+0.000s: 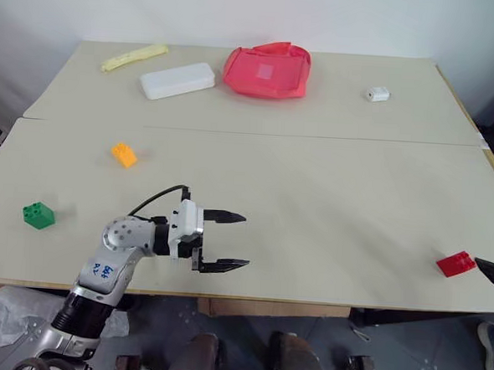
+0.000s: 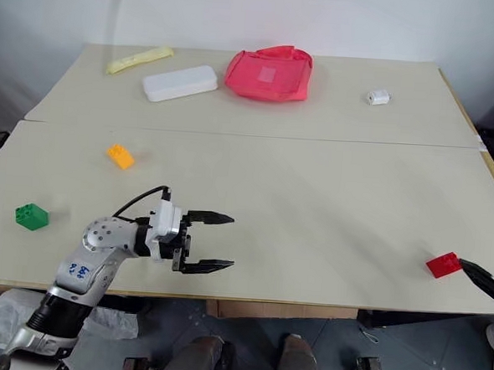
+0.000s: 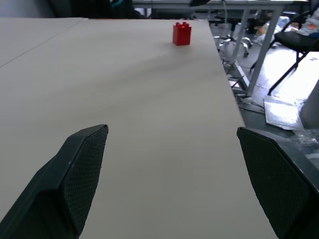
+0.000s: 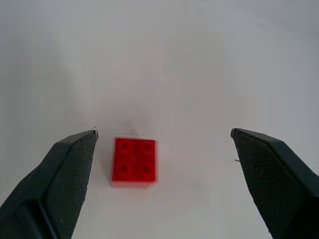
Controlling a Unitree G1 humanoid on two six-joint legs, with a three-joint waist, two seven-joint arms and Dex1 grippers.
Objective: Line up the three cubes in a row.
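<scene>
While the three cubes lie scattered on the bench [image 1: 313, 206], the red cube [image 4: 134, 160] sits ahead of and below the spread fingers of the right end effector [image 4: 164, 149], nearer one finger than the other and touching neither, so this end effector is released and grasps nothing; in the left eye view only a black fingertip of it shows at the bench's right edge, just beside the red cube; the left end effector [image 1: 224, 241] hangs over the near edge of the bench with its two black fingers wide apart and empty, pointing level toward the robot's right, straight along the near edge toward the red cube, which stands well apart from it at the far end of that line; the green cube [image 1: 38, 215] lies behind this end effector, to the robot's left near the bench's left edge; the orange cube [image 1: 124, 154] lies farther in on the bench, also to the left of the left end effector and well apart from it; a long white box [image 1: 177, 80], a red bag [image 1: 267, 70], a yellow packet [image 1: 134, 57] and a small white object [image 1: 377, 94] rest along the far side.
</scene>
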